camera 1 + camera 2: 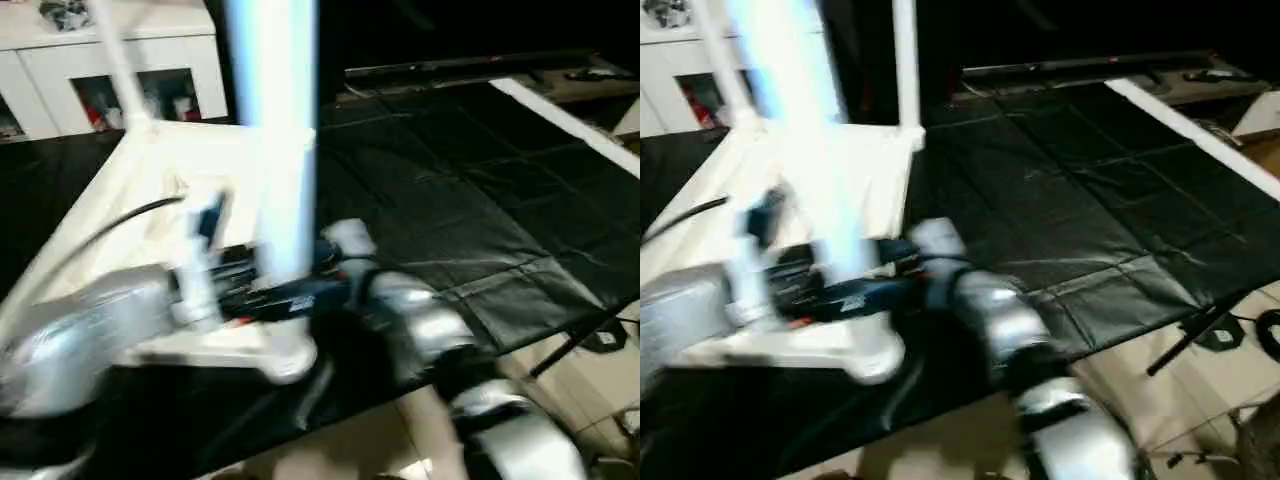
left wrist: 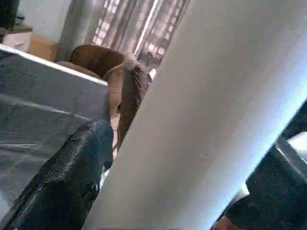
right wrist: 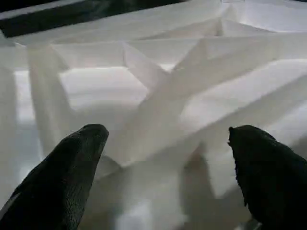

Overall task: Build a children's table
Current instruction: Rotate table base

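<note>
A children's table in mid-assembly: the white top [image 1: 190, 190] lies upside down at the left side of the black mat [image 1: 480, 220], its near corner close to the mat's front edge, with three legs standing in its corner sockets. The near leg [image 1: 275, 140] rises at that near corner; a second leg [image 1: 118, 60] stands at the far left corner and a third [image 1: 904, 60] at the far right. A strip of the bare white work table shows at the mat's far right edge, well apart from the top.

The left gripper [image 2: 158, 158] has its jaws spread wide, one black finger [image 2: 62, 187] beside the near leg; whether it grips that leg cannot be told. The right gripper [image 3: 165, 177] hovers over the ribbed underside, its two fingers wide apart with nothing between them.

The risk lies at the near corner. If the near leg is not fully threaded home, a sideways push from either arm could tilt it in its socket or cross the thread, and because the top sits close to the mat's front edge, a hard shove could slide it off. The standing legs could also catch a forearm [image 1: 70, 340] as it swings.

The table is plain white plastic, its underside crossed by raised diagonal ribs, its legs long, smooth and slightly tapered.
</note>
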